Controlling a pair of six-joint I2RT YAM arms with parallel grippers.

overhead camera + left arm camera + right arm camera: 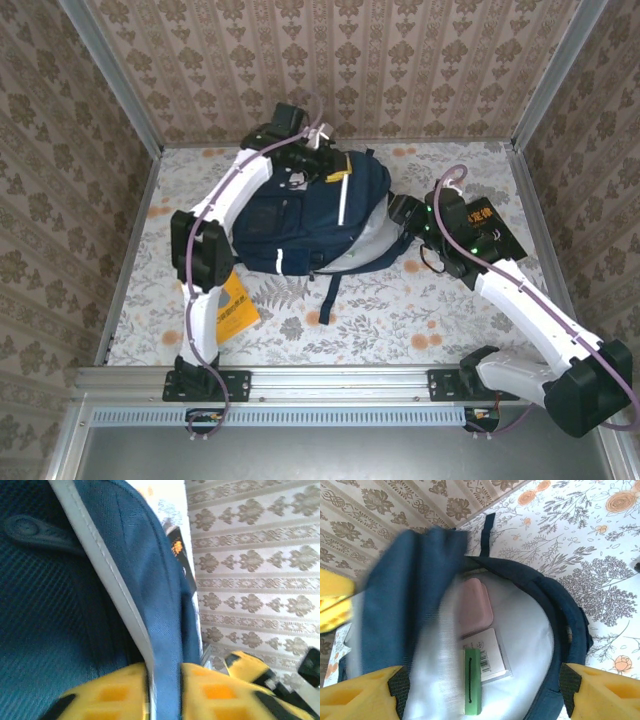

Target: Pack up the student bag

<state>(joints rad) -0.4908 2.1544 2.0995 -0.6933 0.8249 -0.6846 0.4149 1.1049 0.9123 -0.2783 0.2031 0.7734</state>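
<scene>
The student bag [290, 225], navy with white stripes, lies in the middle of the table with its mouth facing right. At its far top edge my left gripper [318, 160] has a fold of the blue fabric [165, 630] between its yellow fingers [110, 695]; the cloth fills the gap. My right gripper [480, 690] stands open just outside the mouth, one finger [600, 690] beside the rim. Inside, on the pale lining [530, 640], lie a pink flat case [475, 607], a white barcoded pack [490, 657] and a green stick [472, 687]. The raised flap [405, 605] looks blurred.
An orange booklet [238, 305] lies at the near left, beside the left arm. A black book with orange print [492, 222] sits at the right, behind the right arm. Patterned walls close in three sides; a metal rail [330, 385] runs along the front.
</scene>
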